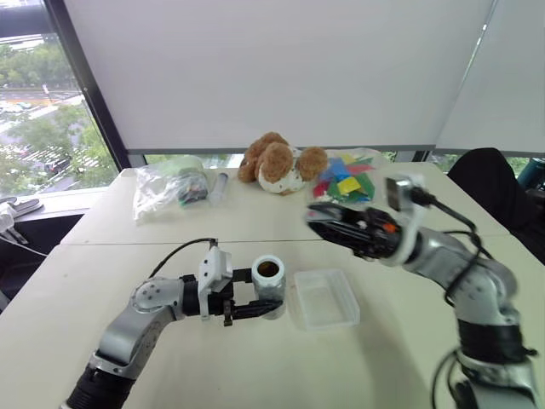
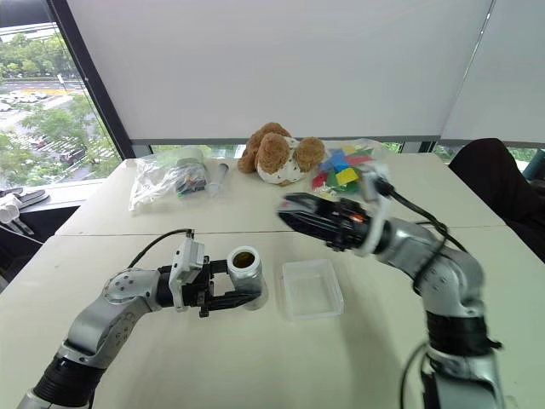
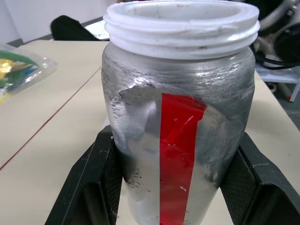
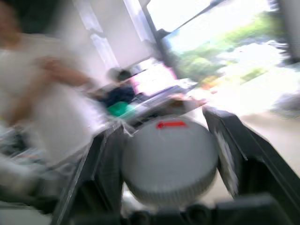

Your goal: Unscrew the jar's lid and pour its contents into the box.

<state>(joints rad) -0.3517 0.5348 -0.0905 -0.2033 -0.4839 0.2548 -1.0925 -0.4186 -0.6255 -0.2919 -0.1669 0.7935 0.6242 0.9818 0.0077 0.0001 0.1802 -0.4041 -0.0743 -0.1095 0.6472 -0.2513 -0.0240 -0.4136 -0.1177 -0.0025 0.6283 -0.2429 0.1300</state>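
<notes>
The jar (image 1: 269,285), silver with a red stripe, is held upright above the table with its white threaded neck open, and my left gripper (image 1: 271,303) is shut on its body. The brown contents (image 2: 244,256) show down inside the mouth. In the left wrist view the black fingers (image 3: 93,183) press on both sides of the jar (image 3: 178,140). My right gripper (image 1: 322,218) hovers above and behind the box, shut on the round grey lid (image 4: 168,161). The box (image 1: 324,298), a shallow clear tray, lies just right of the jar.
At the back of the table sit a brown teddy bear (image 1: 277,164), a clear bag (image 1: 170,187) on the left, a bag of coloured items (image 1: 345,181) on the right and a small tube (image 1: 219,187). A dark chair (image 1: 494,183) stands at the far right.
</notes>
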